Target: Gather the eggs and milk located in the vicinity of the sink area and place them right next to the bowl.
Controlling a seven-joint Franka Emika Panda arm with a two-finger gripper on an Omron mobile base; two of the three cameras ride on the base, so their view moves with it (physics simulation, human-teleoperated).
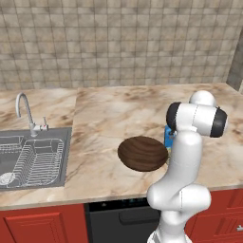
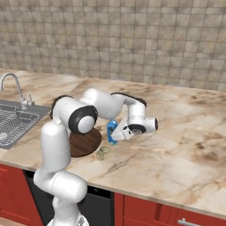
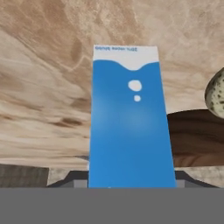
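Hand view: the milk (image 3: 129, 118) is filling the frame's centre, the gripper (image 2: 115, 133) closing on its flat sides, jaws part-open around it.
Where: in the right base view's centre, it is hanging just right of the bowl (image 2: 86, 143), eggs (image 2: 103, 153) lying below on the table (image 2: 185, 132).
Handling: stiff, smooth card, probably light and slippery; I'd be gripping mid-body on the broad faces.

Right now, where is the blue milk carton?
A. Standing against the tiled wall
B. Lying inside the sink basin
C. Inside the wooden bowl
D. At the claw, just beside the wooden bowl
D. The right base view shows the milk carton at the claw, over the counter next to the wooden bowl, far from the sink and the wall.
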